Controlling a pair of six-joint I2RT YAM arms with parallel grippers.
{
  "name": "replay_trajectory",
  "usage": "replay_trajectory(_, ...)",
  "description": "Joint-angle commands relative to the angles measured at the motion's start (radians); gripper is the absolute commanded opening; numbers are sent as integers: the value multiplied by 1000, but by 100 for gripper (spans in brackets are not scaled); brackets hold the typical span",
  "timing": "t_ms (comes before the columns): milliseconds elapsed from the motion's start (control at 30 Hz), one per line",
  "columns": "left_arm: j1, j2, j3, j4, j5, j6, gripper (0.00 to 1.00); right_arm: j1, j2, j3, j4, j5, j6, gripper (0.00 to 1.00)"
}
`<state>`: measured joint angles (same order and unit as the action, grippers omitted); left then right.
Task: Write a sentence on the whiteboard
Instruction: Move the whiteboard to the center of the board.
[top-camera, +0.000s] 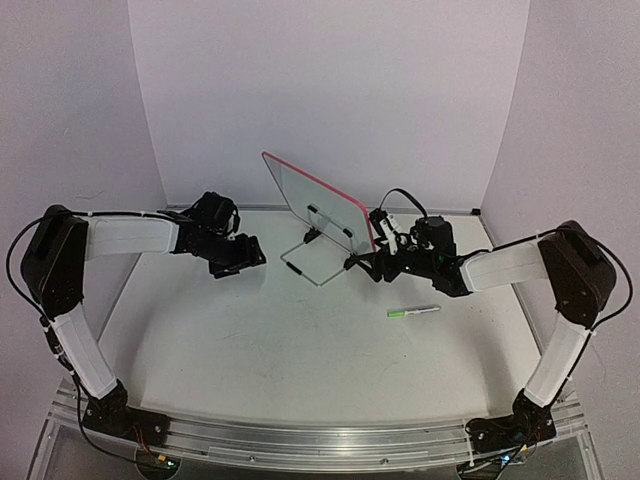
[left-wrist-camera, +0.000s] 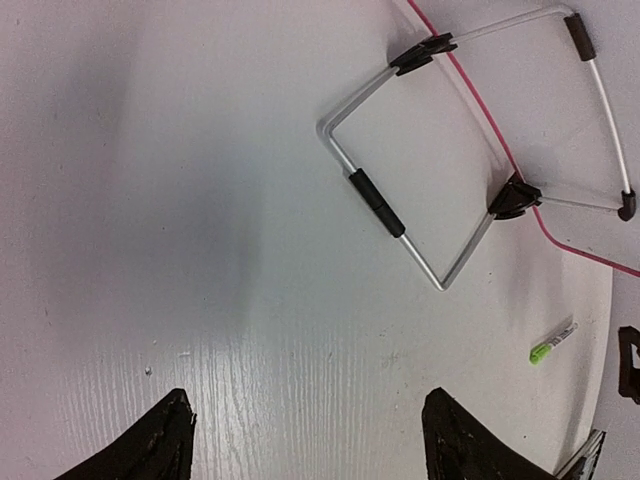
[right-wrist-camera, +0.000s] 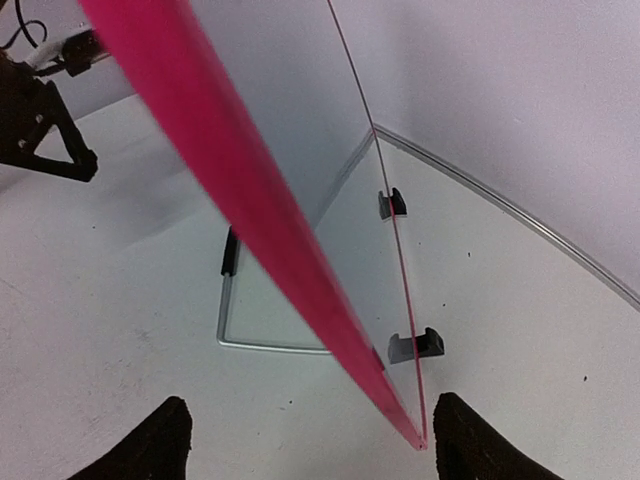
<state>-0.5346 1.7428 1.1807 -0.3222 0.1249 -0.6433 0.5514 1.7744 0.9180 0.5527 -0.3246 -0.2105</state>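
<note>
The whiteboard (top-camera: 312, 205) stands tilted on a wire stand (top-camera: 303, 262) at the back middle. Its red-pink frame shows along the right edge, and its face looks blank from here. No sentence is visible in any view. My left gripper (top-camera: 238, 256) is open and empty, over the table left of the board; its wrist view (left-wrist-camera: 310, 440) shows the board's lower edge (left-wrist-camera: 560, 120) far off. My right gripper (top-camera: 368, 263) is open at the board's right lower corner. In its wrist view (right-wrist-camera: 310, 440) the pink frame (right-wrist-camera: 250, 200) runs down between the fingers, not gripped.
A green-capped white marker (top-camera: 413, 312) lies on the table in front of the right gripper, also in the left wrist view (left-wrist-camera: 553, 342). The wire stand (left-wrist-camera: 385, 205) has black sleeves and clips (right-wrist-camera: 415, 345). White walls close the back and sides.
</note>
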Motion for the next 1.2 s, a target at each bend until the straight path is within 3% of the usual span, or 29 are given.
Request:
replay_trajectory(0,4,-94,-19,17,-11,-42,78,2,77,83,131,45,-91,69)
replay_trajectory(267,5,-175,-86,-11,-34,-76,78,3,185,158,161,59,-115,48)
replay_trajectory(433,7,-213,-120,-30,-58,-86,78,4,183,162,161,31,-98,26)
replay_trajectory(533,7,-232,-133,-37,-68,-88,78,13,166,150,148,30,-91,3)
replay_trajectory(900,11,-289,-142,-58,-63,-78,78,105,69,36,119,151,-142,0)
replay_trajectory(1167,13,-333,-145,-77,-67,-56,79,193,51,-98,245,322,-103,0)
